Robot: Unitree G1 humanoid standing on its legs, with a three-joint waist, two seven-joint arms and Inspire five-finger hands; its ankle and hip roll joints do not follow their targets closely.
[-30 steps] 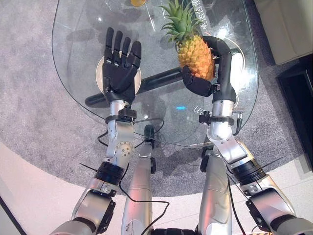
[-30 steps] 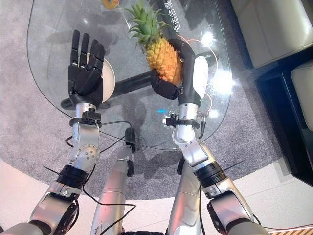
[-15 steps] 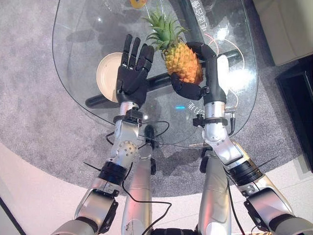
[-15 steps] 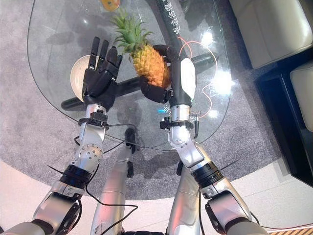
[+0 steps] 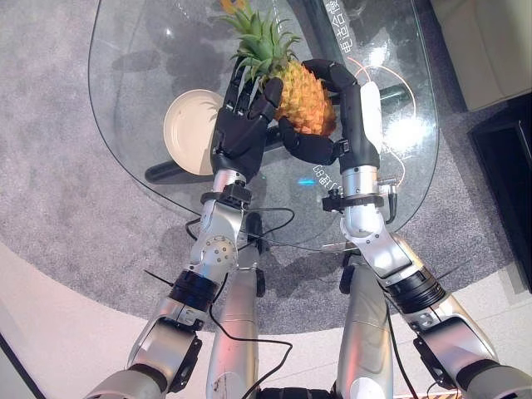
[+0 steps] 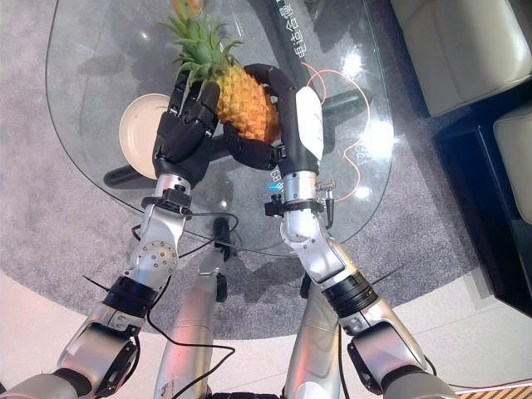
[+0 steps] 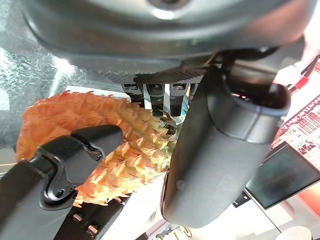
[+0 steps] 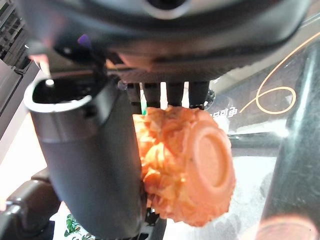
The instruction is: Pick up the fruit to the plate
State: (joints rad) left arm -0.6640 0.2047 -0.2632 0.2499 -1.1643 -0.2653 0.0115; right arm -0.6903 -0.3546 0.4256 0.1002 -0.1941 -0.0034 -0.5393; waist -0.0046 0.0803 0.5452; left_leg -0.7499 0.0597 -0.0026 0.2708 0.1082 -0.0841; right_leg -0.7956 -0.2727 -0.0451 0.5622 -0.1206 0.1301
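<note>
Now, eye views: pineapple (image 5: 305, 98) held above glass table (image 5: 150, 50), right hand (image 5: 320, 145) curled around it, left hand (image 5: 241, 133) flat against its side, plate (image 5: 187, 129) just left | left wrist: straight fingers (image 7: 150, 92) touch pineapple | right wrist: thumb (image 8: 87, 165) clamps fruit.

Both arms extended forward, hands close together. Right hand (image 5: 320, 141) has fingers and thumb curled in a grasp. Left hand (image 5: 241, 133) upright beside it, fingers straight, touching.
</note>
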